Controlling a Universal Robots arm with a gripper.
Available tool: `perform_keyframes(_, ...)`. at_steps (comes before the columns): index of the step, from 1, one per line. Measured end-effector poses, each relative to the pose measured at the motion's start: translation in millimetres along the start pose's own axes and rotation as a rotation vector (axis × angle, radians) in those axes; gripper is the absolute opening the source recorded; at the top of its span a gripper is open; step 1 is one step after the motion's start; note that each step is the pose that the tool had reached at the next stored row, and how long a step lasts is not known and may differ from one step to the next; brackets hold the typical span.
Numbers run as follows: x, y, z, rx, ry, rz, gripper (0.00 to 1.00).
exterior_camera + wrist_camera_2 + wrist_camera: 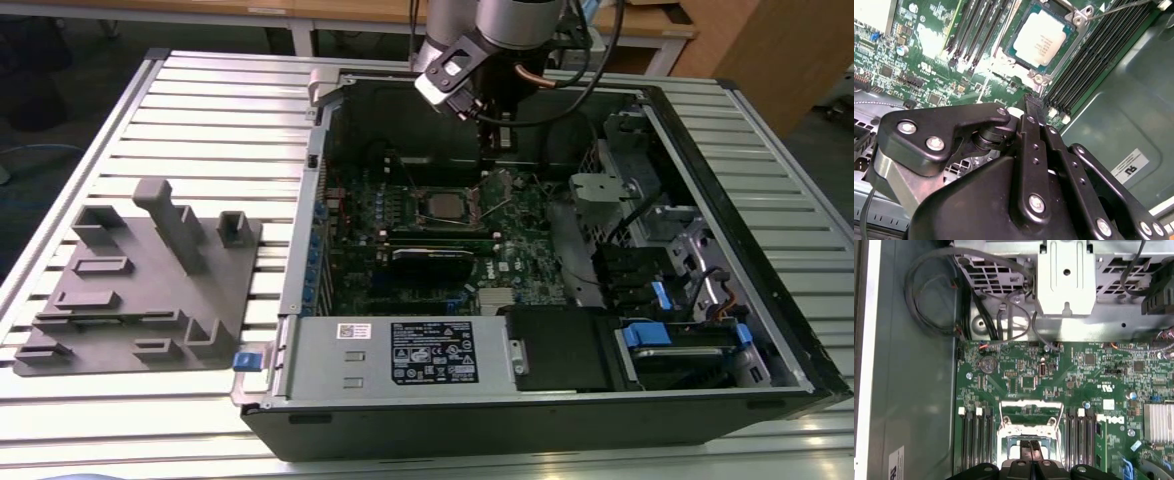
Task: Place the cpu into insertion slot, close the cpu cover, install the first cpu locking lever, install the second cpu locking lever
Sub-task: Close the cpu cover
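The cpu, a square silver chip, lies in the insertion slot on the green motherboard inside the open computer case. The silver cpu cover stands open beside the chip. A thin wire locking lever stands up away from the socket corner. My gripper hangs over the far part of the case, just beyond the socket. Its black fingers are shut together with nothing between them, their tips close over the socket's metal frame.
A grey fixture block lies on the slatted table at the exterior view's left. Black memory slots flank the socket. A power supply, a drive cage with blue tabs, loose cables and a heatsink crowd the case.
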State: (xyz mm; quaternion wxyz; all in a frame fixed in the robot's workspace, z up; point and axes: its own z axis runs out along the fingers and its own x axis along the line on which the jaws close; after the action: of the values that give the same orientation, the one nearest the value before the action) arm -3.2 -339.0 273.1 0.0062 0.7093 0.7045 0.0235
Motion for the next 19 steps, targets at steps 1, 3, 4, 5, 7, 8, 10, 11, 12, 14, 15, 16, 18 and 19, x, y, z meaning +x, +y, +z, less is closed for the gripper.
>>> perform_keyframes(1,0.0,1.9,0.1,0.0,0.0,0.0,0.11)
perform_keyframes(3,0.0,6.0,0.3,0.0,-0.0001,0.0,0.11)
perform_keyframes(4,0.0,8.5,0.4,0.0001,-0.0001,0.0,0.11)
perform_keyframes(5,0.1,10.8,0.5,0.0001,-0.0002,0.0,0.11)
perform_keyframes(7,0.1,14.7,0.7,0.0001,-0.0002,0.0,0.11)
perform_keyframes(8,0.1,15.7,0.8,0.0001,-0.0001,0.0,0.11)
perform_keyframes(10,0.1,15.9,0.8,0.0,-0.0001,0.0,0.11)
perform_keyframes(11,0.1,15.9,0.8,0.0,0.0,0.0,0.11)
perform_keyframes(12,0.1,16.0,0.8,0.0,-0.0001,0.0,0.11)
perform_keyframes(14,0.1,16.1,0.8,0.0,0.0,0.0,0.11)
perform_keyframes(15,0.1,16.1,0.8,0.0,-0.0001,0.0,0.11)
perform_keyframes(16,0.1,16.3,0.8,0.0,-0.0001,0.0,0.11)
perform_keyframes(18,0.1,17.6,0.9,0.0,0.0,0.0,0.11)
perform_keyframes(19,0.1,18.4,0.9,0.0,0.0,0.0,0.11)
